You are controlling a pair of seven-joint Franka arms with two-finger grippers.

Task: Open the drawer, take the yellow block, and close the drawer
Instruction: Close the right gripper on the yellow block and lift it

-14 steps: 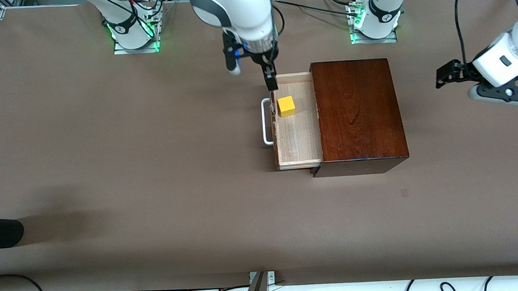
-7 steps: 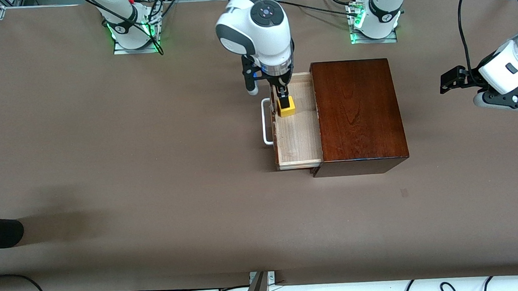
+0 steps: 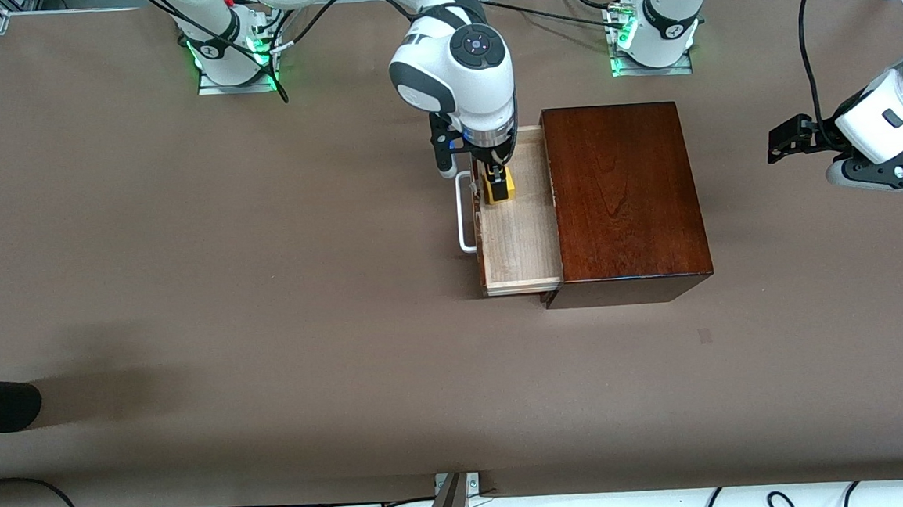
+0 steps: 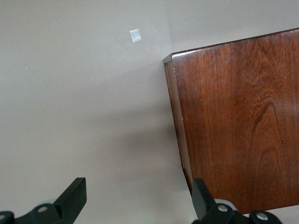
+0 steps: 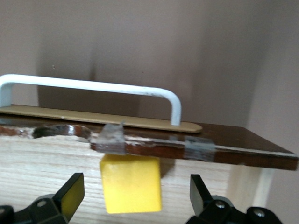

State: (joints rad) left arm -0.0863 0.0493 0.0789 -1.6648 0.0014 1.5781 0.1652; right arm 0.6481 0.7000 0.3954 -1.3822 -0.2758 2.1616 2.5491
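Right claw (image 3: 495, 179) lowered, fingers apart astride yellow block (image 3: 499, 192) | drawer (image 3: 519, 234) pulled out | left claw (image 3: 783, 139) apart, waiting

My arms: glossy white shells, grey joint bands | bases (image 3: 229, 55): silver plates, green glow | right wrist cap (image 3: 476, 45): dark disc, blue centre | cables: black, looping | fingers (image 4: 70, 199): matte black, silver screws | left gripper (image 3: 785, 139): black.

right tool (image 3: 496, 177): came down from upper centre of frame into the drawer (image 3: 521, 233), fingers now astride yellow block (image 3: 499, 190), spread wide, not closed
right arm: wrist swung lower in frame
left tool (image 3: 779, 142): drifted slightly down at right edge
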